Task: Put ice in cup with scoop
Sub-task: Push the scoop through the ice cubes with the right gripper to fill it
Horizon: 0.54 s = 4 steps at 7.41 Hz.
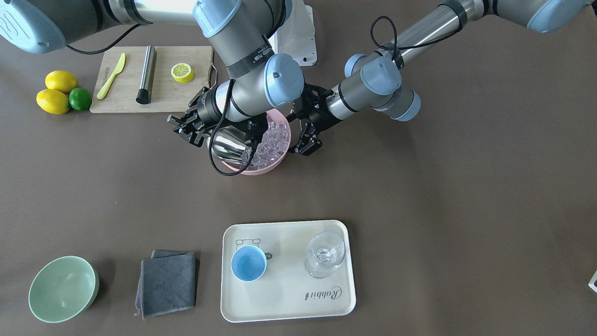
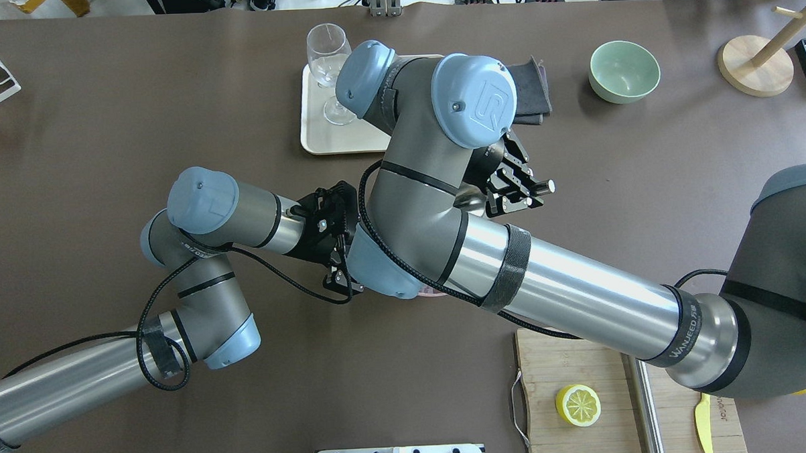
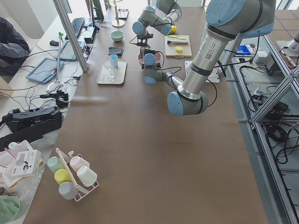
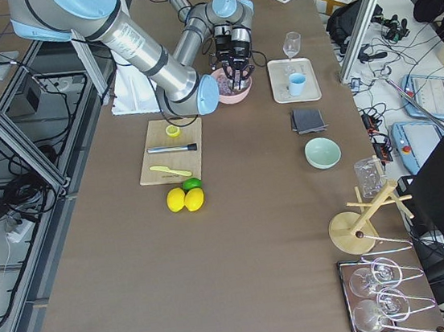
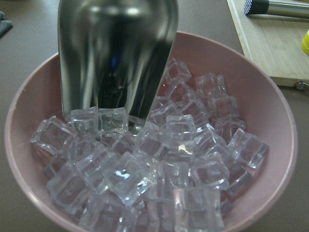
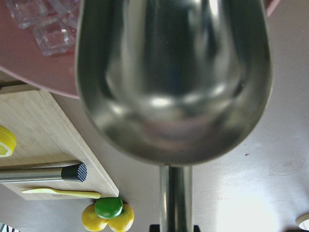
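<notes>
The ice [image 1: 271, 140] fills a pink bowl [image 1: 261, 170] at the table's middle, and it shows close up in the left wrist view [image 5: 164, 169]. My right gripper [image 1: 186, 125] is shut on the handle of the silver scoop [image 1: 228, 145]. The scoop [image 5: 116, 58] is tilted, with its front edge down among the cubes at one side of the bowl. Its trough [image 6: 174, 82] looks empty. My left gripper [image 1: 303, 137] is open, close beside the bowl's other side. The light-blue cup [image 1: 248, 263] stands empty on a cream tray [image 1: 289, 301] at the far side.
A clear stemmed glass [image 1: 325, 254] stands on the tray beside the cup. A grey cloth [image 1: 168, 282] and a pale green bowl [image 1: 63, 289] lie next to the tray. A cutting board [image 1: 163, 95] holds a steel cylinder [image 1: 147, 73], a yellow knife [image 1: 112, 75] and a half lemon [image 1: 182, 72].
</notes>
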Each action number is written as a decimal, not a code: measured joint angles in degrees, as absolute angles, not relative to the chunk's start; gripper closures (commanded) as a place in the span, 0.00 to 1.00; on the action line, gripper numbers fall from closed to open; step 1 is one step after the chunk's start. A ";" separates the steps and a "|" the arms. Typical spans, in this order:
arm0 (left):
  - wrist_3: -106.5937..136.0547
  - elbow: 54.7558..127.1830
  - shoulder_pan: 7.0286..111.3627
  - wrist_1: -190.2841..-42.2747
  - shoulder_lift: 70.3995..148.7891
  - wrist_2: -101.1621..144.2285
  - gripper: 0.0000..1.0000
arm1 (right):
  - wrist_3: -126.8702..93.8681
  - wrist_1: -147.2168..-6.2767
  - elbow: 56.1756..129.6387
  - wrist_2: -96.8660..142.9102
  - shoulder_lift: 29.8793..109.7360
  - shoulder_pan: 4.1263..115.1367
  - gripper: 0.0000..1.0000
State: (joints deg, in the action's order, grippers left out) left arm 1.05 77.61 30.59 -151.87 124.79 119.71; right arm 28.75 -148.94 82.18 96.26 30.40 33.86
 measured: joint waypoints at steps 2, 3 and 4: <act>1.06 77.61 30.59 -151.86 124.80 119.71 0.01 | 26.74 -147.22 82.73 96.66 30.96 33.64 1.00; 1.05 77.61 30.59 -151.87 124.80 119.71 0.01 | 25.64 -146.28 83.56 96.83 31.63 33.61 1.00; 1.05 77.61 30.59 -151.83 124.81 119.71 0.01 | 25.00 -145.40 84.71 96.90 32.69 33.58 1.00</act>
State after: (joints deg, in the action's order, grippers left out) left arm 1.05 77.61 30.59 -151.83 124.81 119.71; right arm 25.00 -145.40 84.71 96.90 32.69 33.58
